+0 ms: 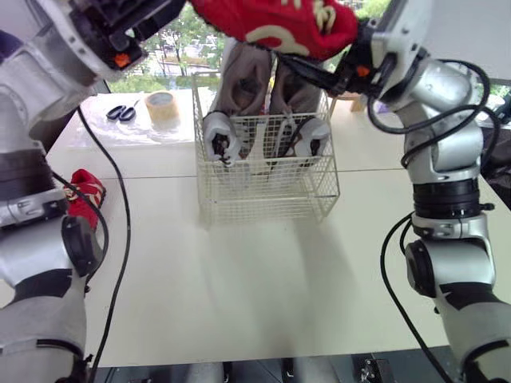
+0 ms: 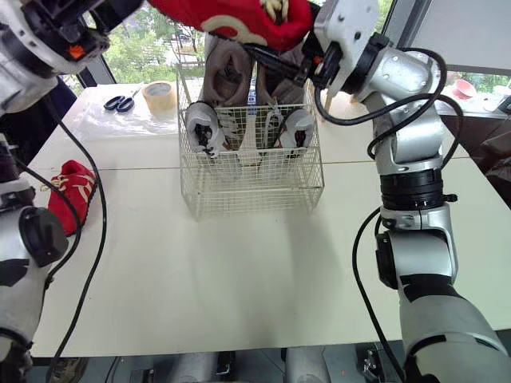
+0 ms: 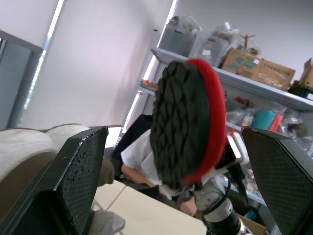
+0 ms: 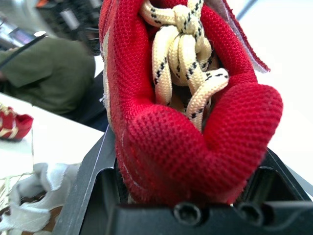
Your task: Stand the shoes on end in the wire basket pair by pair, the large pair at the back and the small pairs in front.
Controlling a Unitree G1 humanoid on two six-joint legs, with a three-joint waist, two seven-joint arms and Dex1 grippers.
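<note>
The right tool (image 4: pixel 186 161) is clenched on a red shoe (image 1: pixel 271 20) high above the basket (image 1: pixel 263 199) at the table's (image 1: pixel 239 303) far middle, the left tool (image 3: pixel 176 171) released near its sole, a second shoe (image 1: pixel 84 191) by the left edge.

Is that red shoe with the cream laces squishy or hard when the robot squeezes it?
Probably squishy: the red knit shoe with cream laces bulges where the right gripper pinches it. It looks light, held up by one end. Its bumpy black sole should grip rather than slip.
</note>
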